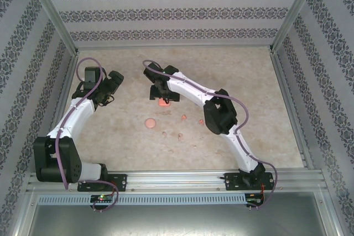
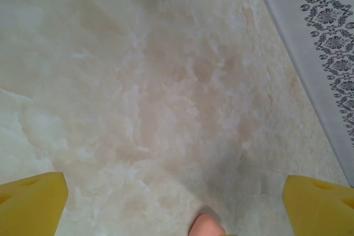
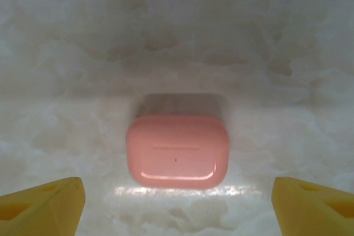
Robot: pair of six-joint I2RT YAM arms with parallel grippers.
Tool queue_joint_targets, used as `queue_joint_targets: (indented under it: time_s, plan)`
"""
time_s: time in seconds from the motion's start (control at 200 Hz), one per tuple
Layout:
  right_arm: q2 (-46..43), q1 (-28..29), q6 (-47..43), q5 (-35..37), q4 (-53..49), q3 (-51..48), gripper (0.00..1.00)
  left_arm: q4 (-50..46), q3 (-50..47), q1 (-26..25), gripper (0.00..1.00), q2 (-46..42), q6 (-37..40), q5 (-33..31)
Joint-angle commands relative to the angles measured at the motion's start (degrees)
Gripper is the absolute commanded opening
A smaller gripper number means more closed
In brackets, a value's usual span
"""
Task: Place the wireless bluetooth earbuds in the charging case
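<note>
Closed pink charging case sits mid-table under right gripper, fingers wide apart either side, not touching it. Tiny earbuds lie scattered on table nearer than the case, outside it. Round pink item to their left. The left gripper is far left, fingers apart.

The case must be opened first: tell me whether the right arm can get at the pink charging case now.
Probably yes: the right gripper hangs open above the pink charging case, fingers spread wider than it, and nothing lies between them.
</note>
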Motion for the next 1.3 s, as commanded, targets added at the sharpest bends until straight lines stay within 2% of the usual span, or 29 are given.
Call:
queue_joint_targets:
  time_s: [0.0,0.23,0.56,0.719,0.904,1.019,1.199,1.294]
  plan:
    - [3.6,0.4,0.9,3.5,-6.4,5.3,0.86,0.0,-0.7,0.7,0.99,0.6,-0.5,1.8]
    - [8.3,0.2,1.5,2.6,-7.5,10.0,0.83,0.7,-0.7,0.8,0.99,1.0,0.2,2.9]
    - [10.8,0.3,1.3,1.4,-7.0,9.9,0.79,0.8,-0.8,0.8,0.99,1.7,0.9,3.3]
    - [11.0,0.3,1.0,0.6,-6.4,9.9,0.7,-1.1,0.3,0.8,0.99,2.5,0.6,4.2]
    - [9.6,0.2,-0.3,-0.3,-4.6,8.9,0.48,-5.0,3.1,0.8,1.0,4.0,3.1,6.4]
    - [5.3,-0.2,-1.6,-1.2,-1.5,6.3,0.38,3.0,-0.4,0.8,1.0,3.1,4.6,9.2]
    - [-6.2,-3.3,-0.8,-3.6,6.2,-2.2,0.38,23.2,-6.6,0.5,0.99,4.0,4.9,21.2]
    - [-11.7,-6.2,2.4,-6.2,11.0,-7.2,0.38,33.0,-9.8,-0.9,0.99,4.5,2.5,23.2]
